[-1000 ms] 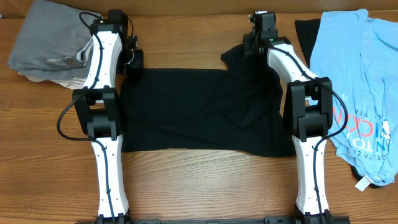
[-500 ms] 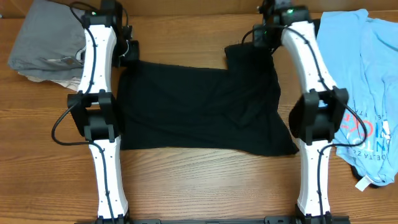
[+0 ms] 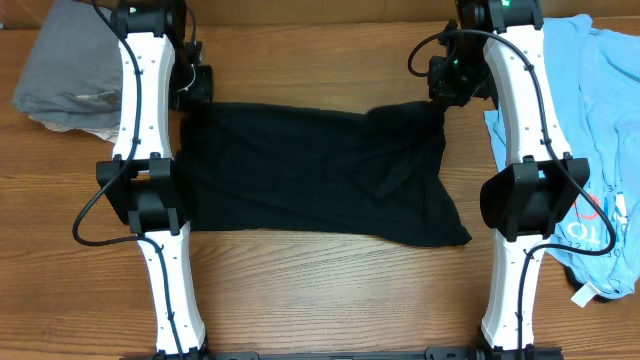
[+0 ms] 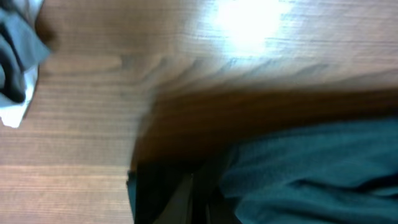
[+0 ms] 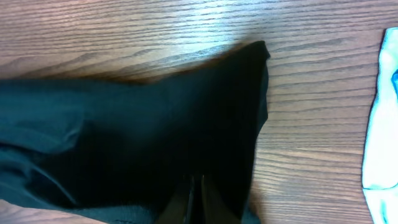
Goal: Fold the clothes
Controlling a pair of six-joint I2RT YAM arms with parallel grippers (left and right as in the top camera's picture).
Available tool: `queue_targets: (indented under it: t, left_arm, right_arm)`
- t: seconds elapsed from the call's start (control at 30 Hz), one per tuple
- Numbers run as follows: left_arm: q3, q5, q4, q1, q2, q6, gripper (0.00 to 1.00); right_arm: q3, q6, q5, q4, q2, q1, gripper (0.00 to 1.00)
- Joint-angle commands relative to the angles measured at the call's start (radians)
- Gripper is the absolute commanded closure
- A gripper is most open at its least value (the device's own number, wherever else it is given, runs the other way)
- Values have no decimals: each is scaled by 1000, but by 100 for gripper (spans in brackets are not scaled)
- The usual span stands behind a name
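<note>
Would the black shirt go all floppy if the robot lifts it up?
Probably floppy: the black T-shirt wrinkles and bunches where the right gripper pinches it. Likely light: it looks thin, with its far edge held up off the table by both grippers. Lifted by corners, its middle would probably sag.

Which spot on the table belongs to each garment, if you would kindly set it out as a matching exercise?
Garments
1. black T-shirt
2. light blue tee
3. grey folded garment

Places
A. far left corner of the table
B. along the right edge
C. spread out in the middle

Pairs: 1-C; 2-B; 3-A
</note>
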Motion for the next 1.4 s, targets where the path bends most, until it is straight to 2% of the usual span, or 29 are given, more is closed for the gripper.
queue_targets:
  t: [0.0,0.13,0.3,0.67,0.87,1.1,1.37]
  left_arm:
    - [13,-35,-26,6,-22,17,96]
    - [3,-32,-26,6,-22,28,96]
    - [-52,-24,-26,5,-22,27,96]
    - [-398,-53,-27,4,-90,31,96]
    - [-382,-98,-22,5,-180,27,96]
    - [-362,-111,76,-2,-362,27,96]
    - [-409,-116,13,-9,-402,20,96]
  right_arm:
    - [-24,13,-45,0,-31,-8,96]
    - [-90,16,-66,0,-63,1,96]
    - [-264,16,-60,0,-124,15,96]
    - [-716,24,-55,172,-246,13,96]
    - [-754,23,-67,225,-246,13,96]
    - [-754,17,-74,242,-247,13,96]
    - [-754,11,-78,264,-247,13,96]
